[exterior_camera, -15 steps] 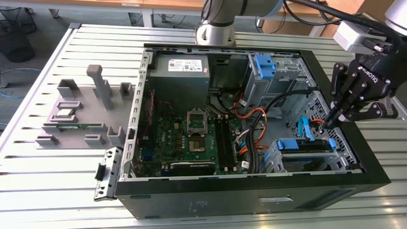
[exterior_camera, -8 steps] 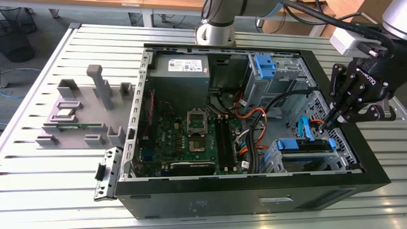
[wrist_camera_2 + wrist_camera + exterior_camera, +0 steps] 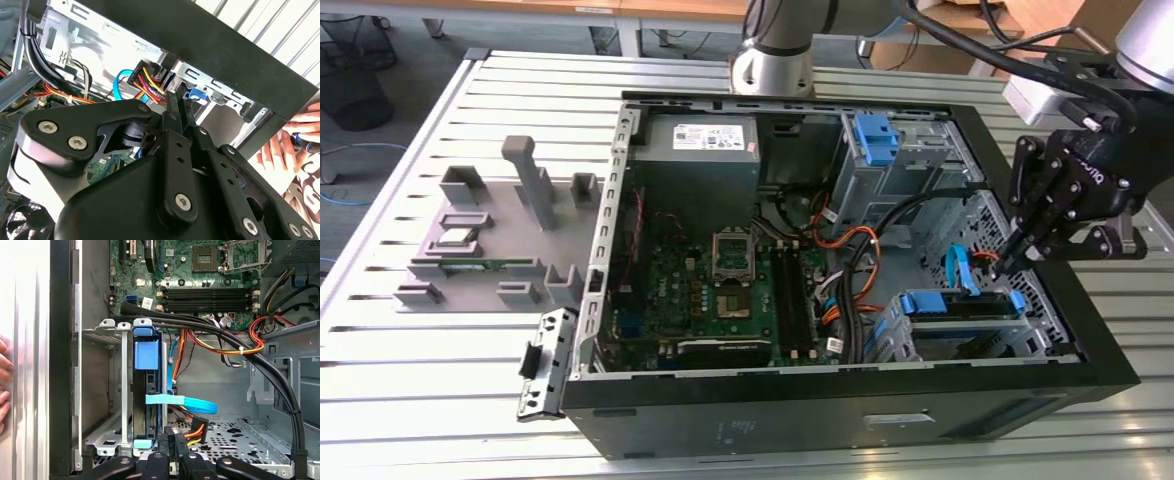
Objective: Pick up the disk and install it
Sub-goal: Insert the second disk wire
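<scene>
An open computer case (image 3: 854, 400) lies on a slatted metal surface (image 3: 480, 420). The disk (image 3: 146, 390), framed by blue rails, sits edge-on in the case's metal drive cage (image 3: 107, 385). The black pincer (image 3: 172, 442) hovers beside that cage, fingers closed together, holding nothing.

Robotics lab (slatted aluminium bench (image 3: 400, 400))

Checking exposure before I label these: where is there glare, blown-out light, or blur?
Exterior view: even light, mild sheen on the table slats. First wrist view: the table strip beside the case is washed out nearly white; the disk in its bay is sharp. Second wrist view: the pincer linkage close to the lens is soft, and the hand and slats behind are overexposed.
</scene>
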